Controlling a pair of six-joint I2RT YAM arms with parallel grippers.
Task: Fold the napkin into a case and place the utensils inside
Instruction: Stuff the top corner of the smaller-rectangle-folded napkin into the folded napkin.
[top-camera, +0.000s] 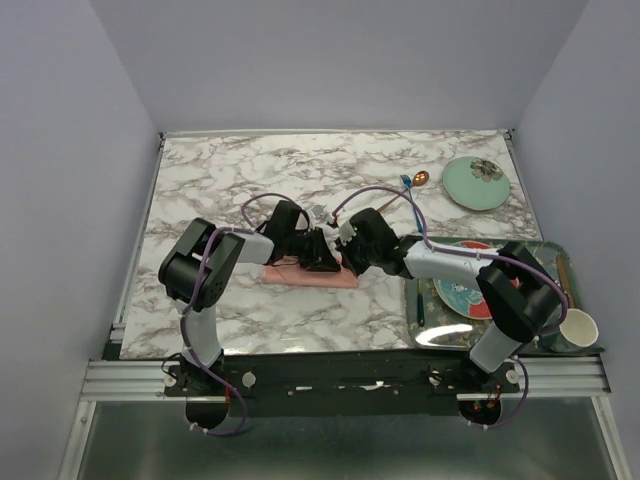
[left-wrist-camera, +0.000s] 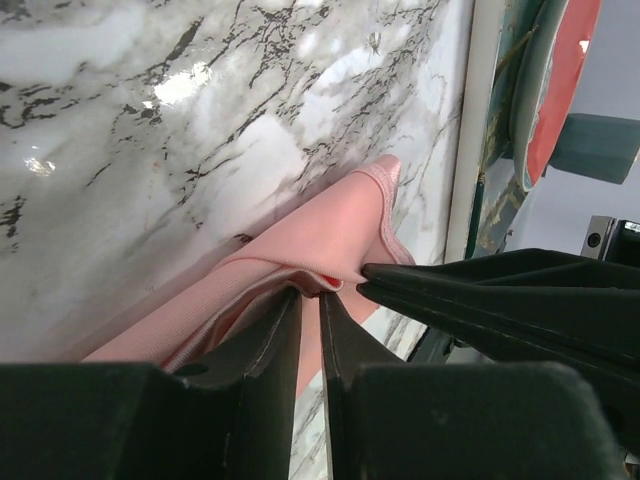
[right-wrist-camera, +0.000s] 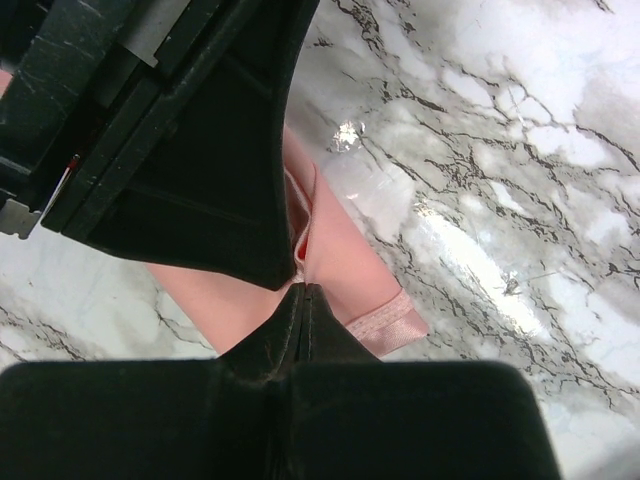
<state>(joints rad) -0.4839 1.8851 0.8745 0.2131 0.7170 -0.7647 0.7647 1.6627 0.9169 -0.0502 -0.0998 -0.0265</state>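
Note:
The napkin (top-camera: 300, 276) lies mid-table as a narrow pink folded case (left-wrist-camera: 330, 225). Both grippers meet at its right part. My left gripper (left-wrist-camera: 310, 292) has its jaws nearly together, not yet pinching the raised fold of the cloth at the tips. My right gripper (right-wrist-camera: 305, 288) is shut on the cloth's edge (right-wrist-camera: 350, 260) just beside it, tips almost touching the left fingers (right-wrist-camera: 200, 200). From above, the left gripper (top-camera: 322, 258) and right gripper (top-camera: 346, 256) hide that end. The copper spoon (top-camera: 420, 179) and small blue fork (top-camera: 405, 181) lie far back, right of centre.
A pale green round dish (top-camera: 476, 182) sits at the back right. A dark tray (top-camera: 415, 300) at the right holds a red and teal plate (top-camera: 462, 296), with a white cup (top-camera: 578, 328) at its near right corner. The tray's edge (left-wrist-camera: 470, 150) runs close to the napkin's end.

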